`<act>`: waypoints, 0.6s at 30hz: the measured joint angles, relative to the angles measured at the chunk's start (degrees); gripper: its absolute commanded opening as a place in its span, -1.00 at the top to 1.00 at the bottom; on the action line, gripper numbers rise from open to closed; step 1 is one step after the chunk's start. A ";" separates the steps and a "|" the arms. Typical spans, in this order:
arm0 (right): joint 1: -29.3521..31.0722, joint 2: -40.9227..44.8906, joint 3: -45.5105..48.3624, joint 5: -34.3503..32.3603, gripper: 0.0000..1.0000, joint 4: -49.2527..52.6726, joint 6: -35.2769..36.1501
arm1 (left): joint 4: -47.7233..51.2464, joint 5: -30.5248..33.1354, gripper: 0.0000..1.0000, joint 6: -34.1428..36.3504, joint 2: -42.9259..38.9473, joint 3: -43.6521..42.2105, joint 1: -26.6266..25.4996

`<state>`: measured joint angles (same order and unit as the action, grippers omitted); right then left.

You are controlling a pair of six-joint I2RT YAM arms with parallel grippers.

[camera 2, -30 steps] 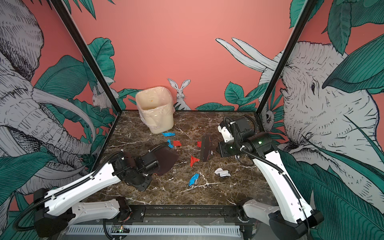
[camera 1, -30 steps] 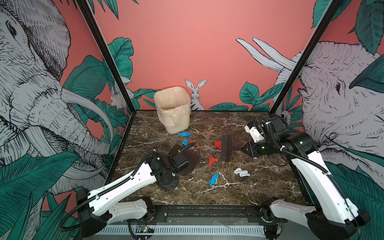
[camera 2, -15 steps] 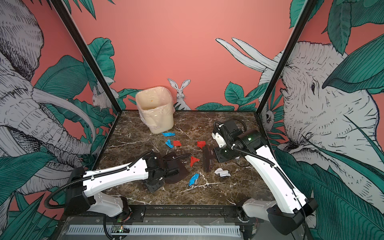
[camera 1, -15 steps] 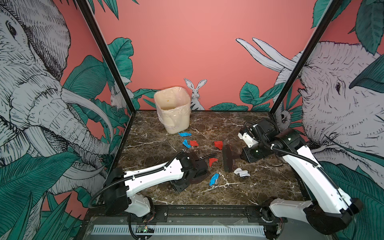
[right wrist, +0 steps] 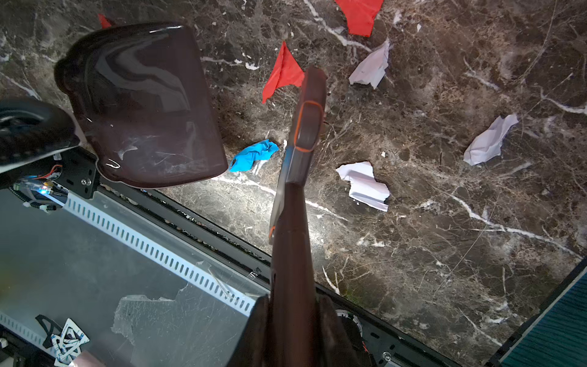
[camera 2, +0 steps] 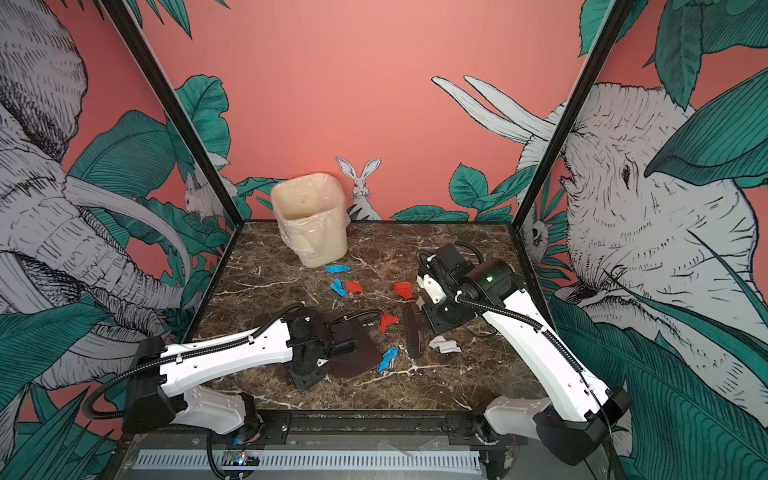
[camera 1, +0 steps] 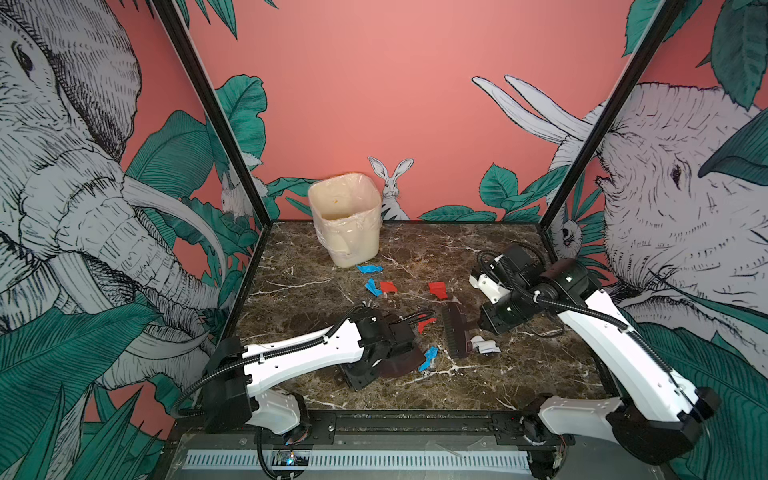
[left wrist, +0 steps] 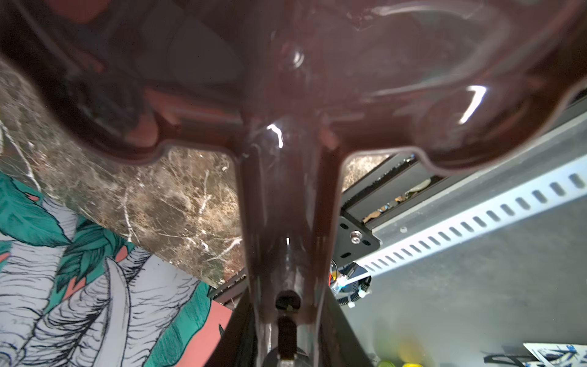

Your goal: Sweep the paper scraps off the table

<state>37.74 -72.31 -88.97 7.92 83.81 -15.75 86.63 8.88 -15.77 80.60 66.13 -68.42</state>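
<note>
At the near edge of the desk (camera 1: 519,374), the left end effector (left wrist: 286,333) is clenched on the handle of a dark brown dustpan (camera 1: 401,363). Only the left wrist view shows that grip, with the handle running between the fingers. The paper scraps (right wrist: 363,182) lie beyond, spread over the middle of the desk. A blue scrap (camera 1: 428,357) sits just beside the pan's lip. To its right, the right end effector (right wrist: 292,333) grasps a hand brush (camera 1: 455,332) by its handle. The brush stands between that blue scrap and a white scrap (camera 1: 484,345). The right wrist view shows three white pieces lying apart from one another, while both top views show clearly only the one by the brush. A red scrap (camera 1: 426,324) lies just beside the brush on its dustpan side. Farther back are two more red pieces and two blue ones, then the plastic-lined bin (camera 1: 345,232) by the back wall.
</note>
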 measured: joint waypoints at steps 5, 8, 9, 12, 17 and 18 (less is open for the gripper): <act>2.10 -0.22 1.40 0.02 1.00 -0.33 -0.98 | 1.73 -0.55 1.00 -1.11 0.13 -1.40 -0.74; 3.21 -0.92 1.40 -0.02 1.00 -0.39 -1.22 | 2.01 -0.63 1.00 -1.11 0.76 -1.38 -1.51; 3.43 -1.18 1.40 -0.04 1.00 -0.37 -1.25 | 1.99 -0.72 1.00 -1.09 1.09 -1.38 -1.75; 3.91 -1.92 1.40 -0.31 1.00 -0.35 -1.38 | 1.97 -1.01 1.00 -0.92 2.23 -1.38 -2.43; 4.35 -2.64 1.42 -0.90 1.00 -0.33 -1.40 | 1.86 -1.36 1.00 -0.79 3.48 -1.38 -3.13; 4.46 -2.64 1.49 -0.92 1.00 -0.33 -1.38 | 1.79 -1.42 1.00 -0.72 3.52 -1.38 -3.17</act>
<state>42.19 -74.96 -87.48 7.01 83.48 -17.12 88.42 7.46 -16.49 84.12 64.75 -71.59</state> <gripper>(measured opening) 0.200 0.291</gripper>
